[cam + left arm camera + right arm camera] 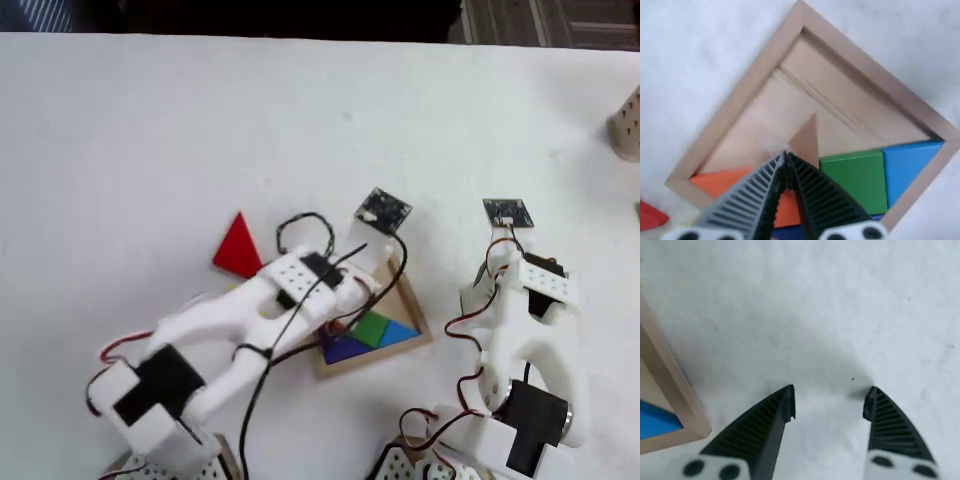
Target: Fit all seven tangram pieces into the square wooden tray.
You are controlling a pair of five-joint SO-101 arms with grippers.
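The square wooden tray (740, 100) lies under my left gripper (787, 159), which is shut with nothing between its fingers. The tips hover over the tray's inside, at the edge of an orange piece (720, 181). A green square (852, 177) and a blue piece (905, 165) lie along one side, with a dark blue-purple piece (345, 348) beside them. A red triangle (238, 247) rests on the table outside the tray. My right gripper (830, 400) is open over bare table, just off a tray corner (670, 385).
The left arm (250, 310) reaches across the tray and covers much of it in the high view; the right arm (530, 300) stands to the tray's right. A beige object (627, 125) sits at the far right edge. White table surrounds the tray.
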